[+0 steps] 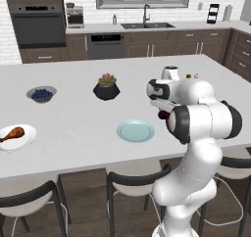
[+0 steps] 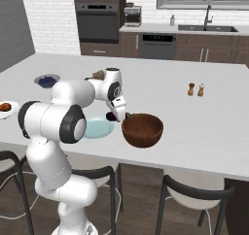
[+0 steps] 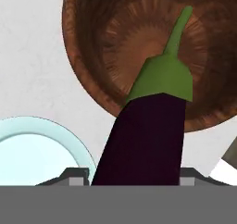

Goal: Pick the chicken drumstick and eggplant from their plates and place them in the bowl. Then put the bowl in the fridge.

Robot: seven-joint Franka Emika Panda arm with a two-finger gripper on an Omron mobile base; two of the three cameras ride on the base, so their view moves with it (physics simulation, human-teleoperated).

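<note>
From the left base view you are seeing the chicken drumstick (image 1: pixel 12 132) sitting on its white plate (image 1: pixel 23 139), far left of the tool. The right base view is showing the tool (image 2: pixel 118 113) beside the bowl (image 2: pixel 142 129). In the hand view the tool is pinching the eggplant (image 3: pixel 147 135), stem over the bowl, pale blue plate (image 3: pixel 41 149) alongside.

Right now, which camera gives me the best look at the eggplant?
The hand view: the eggplant fills the foreground, held in the gripper, its green stem over the bowl. The right base view shows a dark sliver beside the bowl; the left base view only a purple bit behind the arm.
</note>
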